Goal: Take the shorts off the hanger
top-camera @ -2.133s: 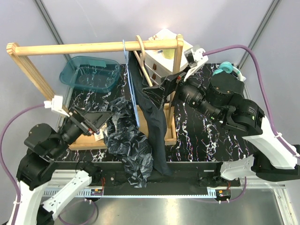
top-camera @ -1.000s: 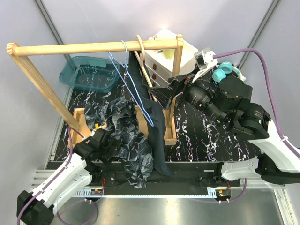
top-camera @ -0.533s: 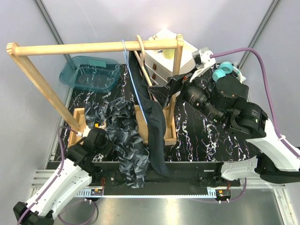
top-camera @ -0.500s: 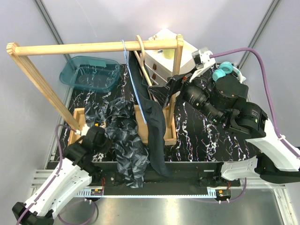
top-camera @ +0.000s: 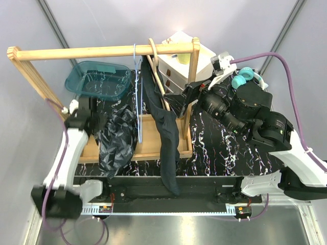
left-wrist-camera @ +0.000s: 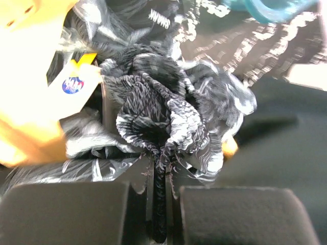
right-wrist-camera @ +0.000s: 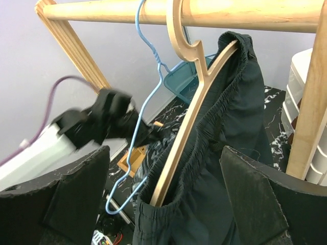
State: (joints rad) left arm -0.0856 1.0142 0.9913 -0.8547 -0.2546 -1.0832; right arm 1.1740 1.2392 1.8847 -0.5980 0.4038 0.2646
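Black-and-white patterned shorts (top-camera: 115,140) hang in a bunch from my left gripper (top-camera: 94,122), off the bare blue wire hanger (top-camera: 138,97) on the wooden rail (top-camera: 102,51). In the left wrist view the left gripper (left-wrist-camera: 159,204) is shut on a fold of these shorts (left-wrist-camera: 163,117). Dark shorts (top-camera: 166,132) hang on a wooden hanger (top-camera: 158,71). My right gripper (top-camera: 186,97) is open beside them. In the right wrist view the right gripper (right-wrist-camera: 163,189) faces the wooden hanger (right-wrist-camera: 199,102), the dark shorts (right-wrist-camera: 230,153) and the blue hanger (right-wrist-camera: 145,102) without touching them.
A teal bin (top-camera: 97,79) sits at the back left. A wooden tray (top-camera: 153,145) lies under the rail. White drawers (top-camera: 176,58) stand behind the rack's right post (top-camera: 191,66). A paper tag (left-wrist-camera: 76,84) hangs by the patterned shorts.
My left gripper shut on the patterned shorts and swung to the left with them. The blue hanger now hangs straight and bare. The right arm barely moved.
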